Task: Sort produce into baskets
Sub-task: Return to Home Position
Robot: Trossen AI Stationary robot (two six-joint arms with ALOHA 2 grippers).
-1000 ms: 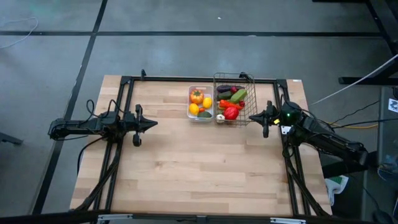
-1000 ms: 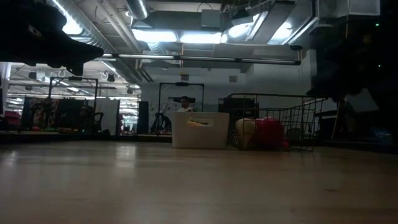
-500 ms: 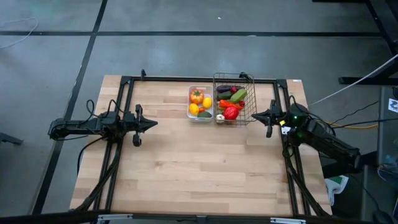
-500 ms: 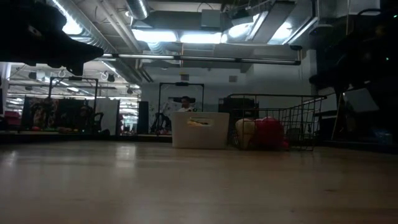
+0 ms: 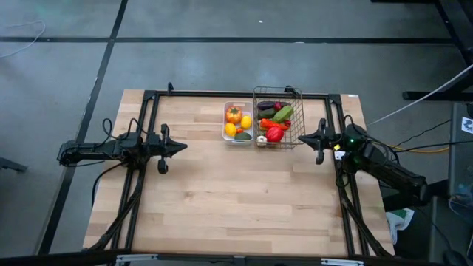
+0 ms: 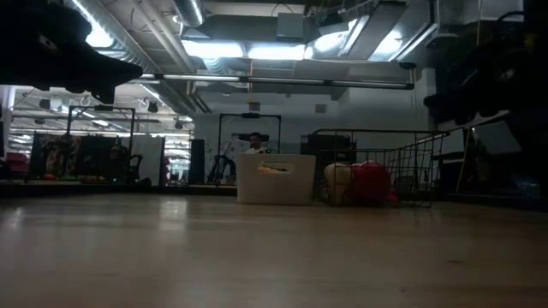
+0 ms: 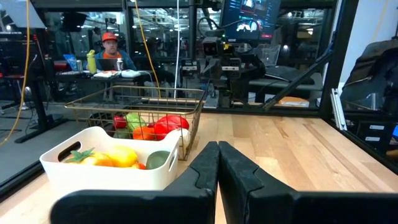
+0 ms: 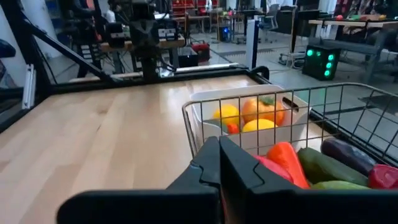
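The white plastic tray [image 5: 238,123] at the table's far middle holds an orange tomato, yellow lemons and a green piece. The wire-mesh basket [image 5: 278,127] beside it on the right holds a red pepper [image 5: 275,134], cucumbers, an eggplant and a carrot. My left gripper [image 5: 183,146] is shut and empty, above the table's left side, pointing right, past the tray's near side. My right gripper [image 5: 300,137] is shut and empty, just right of the basket, above the table. Both containers show in the left wrist view [image 7: 118,163] and in the right wrist view [image 8: 249,124].
A black frame runs along the table's far edge and down both sides [image 5: 148,118]. The bare wooden tabletop [image 5: 236,199] stretches from the containers to the near edge. A person [image 7: 111,53] sits beyond the table's right side.
My right gripper has risen a little, staying shut. The left arm has kept still, and the produce has not moved.
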